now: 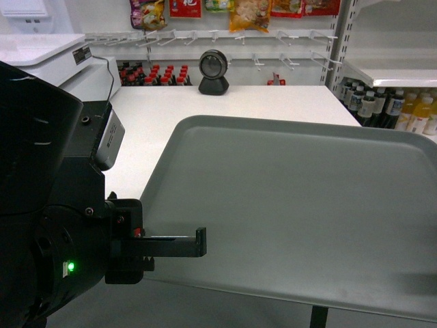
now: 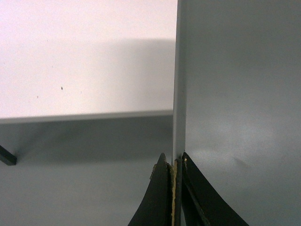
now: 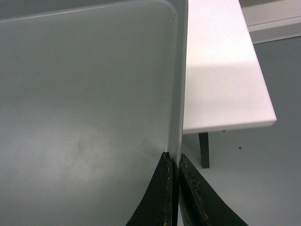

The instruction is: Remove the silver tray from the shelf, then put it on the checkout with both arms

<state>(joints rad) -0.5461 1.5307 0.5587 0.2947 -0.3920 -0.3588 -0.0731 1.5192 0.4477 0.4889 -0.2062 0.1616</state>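
1. Store interior: back wall with peg hooks (image 1: pixel 205 37) and hanging snack packs (image 1: pixel 249 14); rows of red-capped bottles (image 1: pixel 153 74) low behind the counter.
2. Far left: white scale/register unit (image 1: pixel 51 58) with a cable running off it.
3. Centre: checkout (image 1: pixel 225 102), flat white countertop, with a round black scanner (image 1: pixel 214 71) on a stand near its back edge.
4. Left arm (image 1: pixel 48 225) fills the lower-left of the head view, green LED lit, grey module on top. Left gripper (image 2: pixel 176 165) is clamped on the left rim of the silver tray (image 1: pixel 307 205); left wrist view shows both fingers pinched tight on the thin rim edge.
5. Silver tray sits roughly level, far part over the checkout's near edge, near part overhanging grey floor (image 1: pixel 177 304). Cannot tell if it touches the countertop or is just above it.
6. Right gripper (image 3: pixel 175 165) grips the opposite rim, fingers closed narrow on it; right wrist view shows the countertop edge and a dark leg (image 3: pixel 203 149) beside the tray.
7. Far right: shelf (image 1: pixel 389 68), white board with a slotted upright, drink bottles (image 1: pixel 392 106) beneath.
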